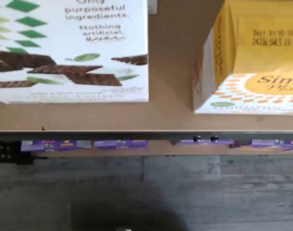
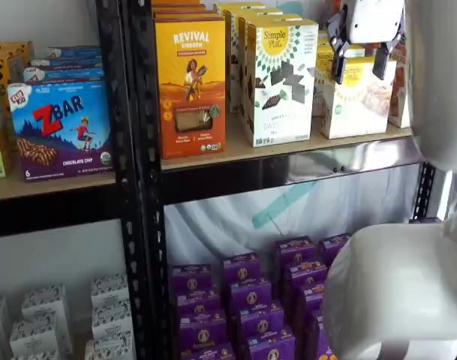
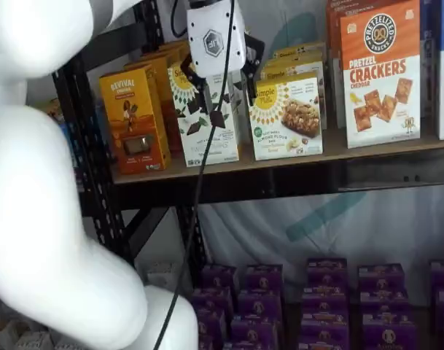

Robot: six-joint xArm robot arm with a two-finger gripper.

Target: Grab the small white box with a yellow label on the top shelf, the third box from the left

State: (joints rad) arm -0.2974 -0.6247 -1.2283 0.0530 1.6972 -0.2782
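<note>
White-bodied gripper [image 2: 359, 66] poised before the small and taller white boxes [image 2: 357, 101] on the top shelf [image 2: 288, 150], black fingers spread wide, nothing held.

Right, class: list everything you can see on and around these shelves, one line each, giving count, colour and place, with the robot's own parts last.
small white box: one at the front, cream-white with a yellow sunburst, on the top shelf
taller white box: one at the front, white with dark chocolate pieces, beside the small one
Revival box: one at the front, orange-yellow, next along
crackers box: one at the front, orange and white, far side of the small box
ZBar box: one at the front, blue and purple, neighbouring bay
purple boxes: many, lower level
white patterned boxes: several, lower neighbouring bay
tool: one, white body, black fingers apart, empty, in front of the small and taller white boxes
arm: one, white
</note>
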